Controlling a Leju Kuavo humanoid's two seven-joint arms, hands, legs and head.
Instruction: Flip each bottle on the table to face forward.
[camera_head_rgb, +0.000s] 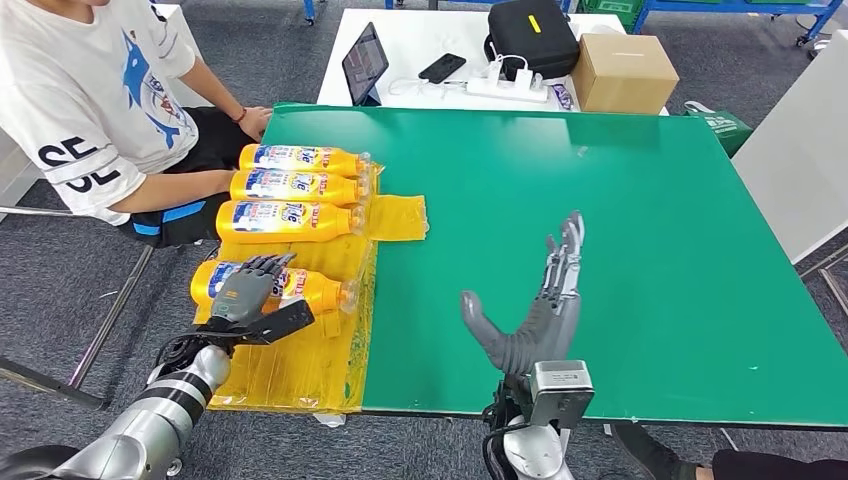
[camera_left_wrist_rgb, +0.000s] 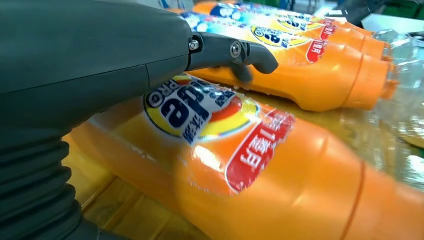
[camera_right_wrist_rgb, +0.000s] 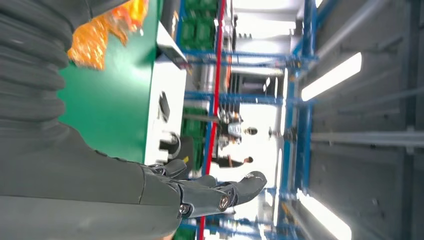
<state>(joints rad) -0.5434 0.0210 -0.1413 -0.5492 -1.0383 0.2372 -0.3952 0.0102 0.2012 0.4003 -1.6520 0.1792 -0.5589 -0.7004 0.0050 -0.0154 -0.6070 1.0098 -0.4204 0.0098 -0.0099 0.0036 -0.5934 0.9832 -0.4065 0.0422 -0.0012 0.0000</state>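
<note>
Several orange bottles lie side by side on a yellow plastic sheet at the left of the green table, labels up, caps pointing right. My left hand lies on the nearest bottle, fingers stretched across its label end. In the left wrist view the hand sits over this bottle, its fingers reaching across it, with the neighbouring bottle behind. My right hand hovers above bare green table with fingers spread and nothing in it; the right wrist view shows its fingers extended.
A person sits at the far left, one hand on the table's corner. Behind stands a white table with a tablet, a black bag and a cardboard box. Another white surface is at the right.
</note>
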